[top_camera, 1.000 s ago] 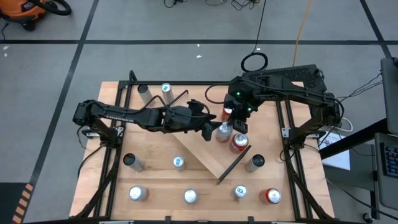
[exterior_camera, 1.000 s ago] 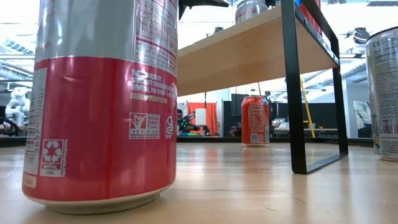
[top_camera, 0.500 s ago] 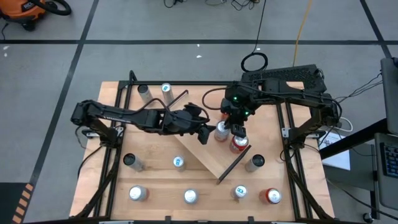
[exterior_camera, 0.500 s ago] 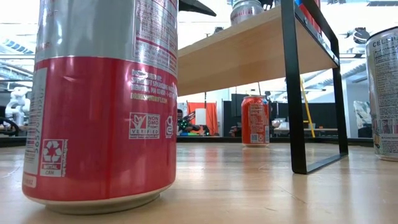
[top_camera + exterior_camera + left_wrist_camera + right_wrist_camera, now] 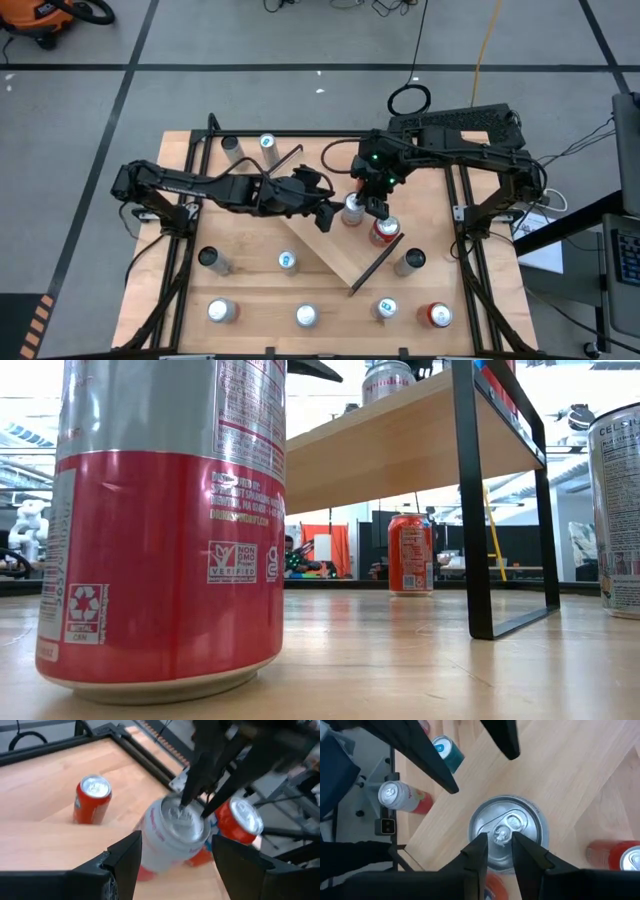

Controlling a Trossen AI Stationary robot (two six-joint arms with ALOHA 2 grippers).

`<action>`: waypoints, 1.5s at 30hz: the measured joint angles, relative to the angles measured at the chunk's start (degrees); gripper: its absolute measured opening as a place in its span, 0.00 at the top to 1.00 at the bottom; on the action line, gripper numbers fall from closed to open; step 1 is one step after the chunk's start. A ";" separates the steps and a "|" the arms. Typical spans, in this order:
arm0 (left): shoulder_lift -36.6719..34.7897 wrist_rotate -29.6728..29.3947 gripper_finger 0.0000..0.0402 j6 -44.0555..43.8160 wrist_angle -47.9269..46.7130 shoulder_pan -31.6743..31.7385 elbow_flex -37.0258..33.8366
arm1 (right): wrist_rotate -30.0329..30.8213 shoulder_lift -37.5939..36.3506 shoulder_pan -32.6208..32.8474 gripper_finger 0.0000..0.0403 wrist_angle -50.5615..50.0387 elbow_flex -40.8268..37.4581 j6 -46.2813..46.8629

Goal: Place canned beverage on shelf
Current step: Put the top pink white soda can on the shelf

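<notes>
A silver-and-red can stands upright on the light-wood shelf, which lies slantwise across the table. The can also shows at the top of the low view. My right gripper reaches down onto the can's top and is shut on it. My left gripper is open just left of the can. In the left wrist view its fingers stand wide, with the can ahead between them, untouched. A red can stands on the shelf beside it. My right gripper pinches the pull tab at the middle of the can's lid between its two fingertips. The fingers come from above, pointing down. The can stands upright with its base on the shelf.
Another red can stands by the shelf's far edge. Several cans stand on the table around the shelf, along the near edge, at the far left and at the right. One red-and-silver can stands close to the low camera.
My right gripper has gone toward the table's left edge with the silver-and-red can, which has slid upright along the shelf. My left gripper has drawn back a little toward the left, staying open.
</notes>
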 joint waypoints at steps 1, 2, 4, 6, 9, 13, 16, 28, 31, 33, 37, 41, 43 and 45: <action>0.00 -0.06 0.40 -0.12 -0.34 -0.32 0.00 | 0.00 0.01 -0.11 0.83 -0.37 1.05 0.01; -0.03 -0.12 0.40 -0.24 -0.64 -0.61 0.00 | -0.01 0.01 -0.27 0.83 -0.51 2.25 0.00; -0.20 -0.22 0.40 -0.94 -1.07 -1.31 0.00 | 0.04 -0.11 -0.58 0.83 -1.24 4.55 -0.01; -0.22 -0.29 0.40 -1.89 -1.56 -2.19 0.00 | 0.21 -0.16 -0.97 0.83 -2.33 6.22 -0.83; -0.17 -0.41 0.40 -3.36 -4.92 -4.21 0.00 | 0.66 -0.13 -1.48 0.83 -4.82 6.52 -2.87; 1.78 -0.24 0.40 -3.30 -6.56 -6.35 0.00 | 3.25 -0.10 -1.54 0.83 -7.60 5.92 -5.00; 3.45 -0.30 0.40 -1.50 -5.18 -6.70 0.00 | 3.46 -0.04 -1.73 0.83 -7.57 5.58 -5.06; 9.25 -5.12 0.40 -1.09 -3.24 -4.12 -0.02 | 12.03 0.42 -1.84 0.83 -11.42 5.56 -4.28; 9.68 -5.27 0.40 0.83 -3.24 -3.17 -0.02 | 11.90 0.40 -1.72 0.83 -11.62 5.56 -2.96; 9.68 -5.36 0.40 1.69 -3.19 -2.51 -0.02 | 11.88 0.40 -1.72 0.83 -12.02 5.56 -2.74; 9.66 -5.62 0.40 1.87 -3.24 -1.33 -0.02 | 11.82 0.40 -1.72 0.83 -12.28 5.56 -2.57; 9.66 -5.79 0.40 2.87 -3.18 -0.50 -0.02 | 10.63 0.40 -1.67 0.83 -12.31 5.56 -1.96; 9.66 -5.82 0.40 2.93 -3.30 -0.19 -0.02 | 10.27 0.40 -1.56 0.83 -12.34 5.56 -1.92; 9.66 -5.82 0.40 3.09 -3.39 -0.01 -0.02 | 10.26 0.40 -1.27 0.83 -12.49 5.56 -1.92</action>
